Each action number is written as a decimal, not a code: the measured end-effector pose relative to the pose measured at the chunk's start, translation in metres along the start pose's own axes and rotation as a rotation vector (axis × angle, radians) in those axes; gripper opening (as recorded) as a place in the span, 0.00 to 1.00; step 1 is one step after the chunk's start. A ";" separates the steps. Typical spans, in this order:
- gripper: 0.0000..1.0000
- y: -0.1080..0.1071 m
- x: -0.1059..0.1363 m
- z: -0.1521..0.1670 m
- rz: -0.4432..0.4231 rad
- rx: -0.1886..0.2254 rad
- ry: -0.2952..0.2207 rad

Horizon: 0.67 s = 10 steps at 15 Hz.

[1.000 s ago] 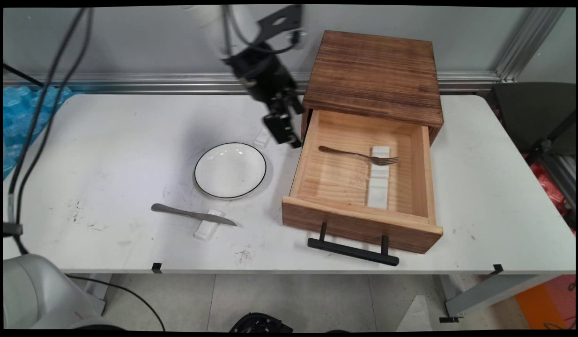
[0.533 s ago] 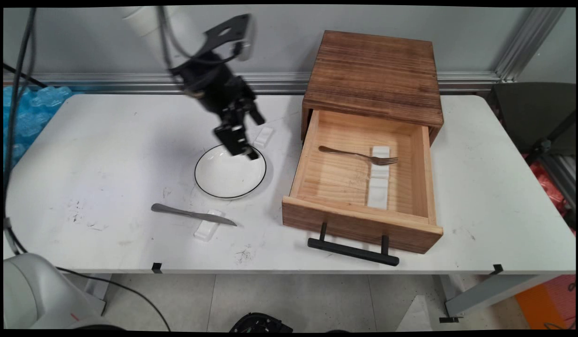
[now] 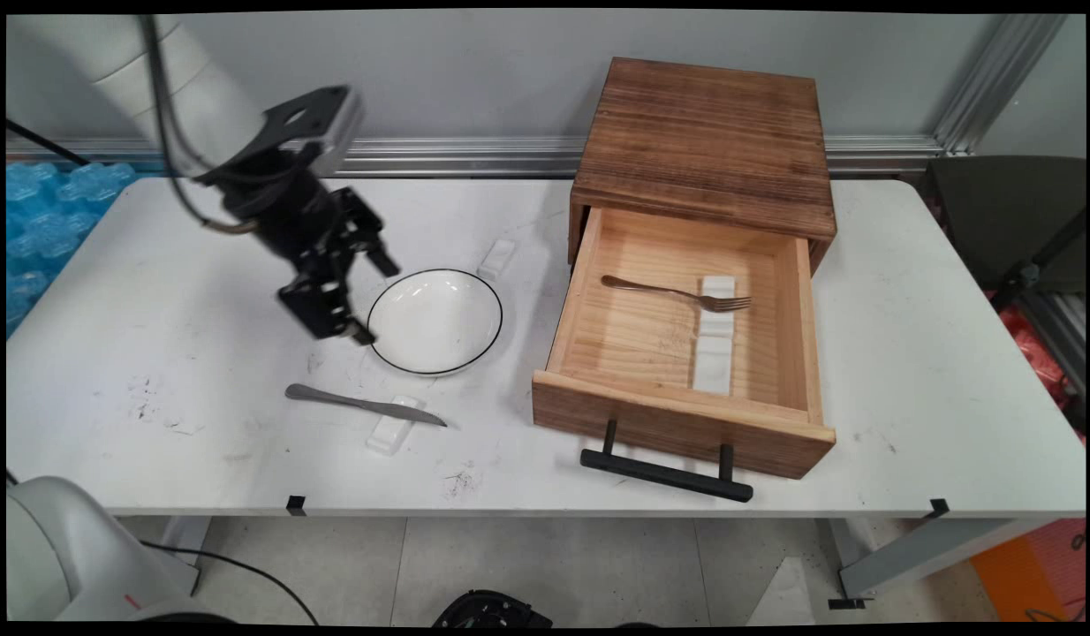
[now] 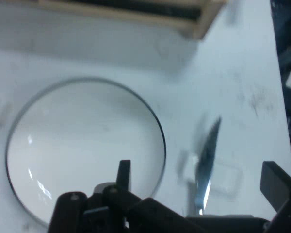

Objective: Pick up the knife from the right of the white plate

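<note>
The gripper [image 3: 359, 300] hangs with jaws wide open and empty, at the plate's [image 3: 435, 321] nine o'clock rim. The knife [image 3: 364, 405] lies untouched on its rest [image 3: 391, 426] at the plate's seven o'clock. The fork [image 3: 677, 292] sits in the open drawer [image 3: 682, 415] at three o'clock.

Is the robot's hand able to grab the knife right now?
Not yet. The hand is open and empty, up beside the plate. The knife lies nearby on its white rest, with nothing over it or between them.
</note>
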 end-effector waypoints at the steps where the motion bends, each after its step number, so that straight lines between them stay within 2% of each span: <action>1: 1.00 0.003 -0.011 0.001 0.007 -0.004 -0.013; 6: 1.00 0.008 -0.053 0.019 0.046 -0.009 -0.067; 10: 1.00 0.002 -0.073 0.047 0.072 -0.007 -0.091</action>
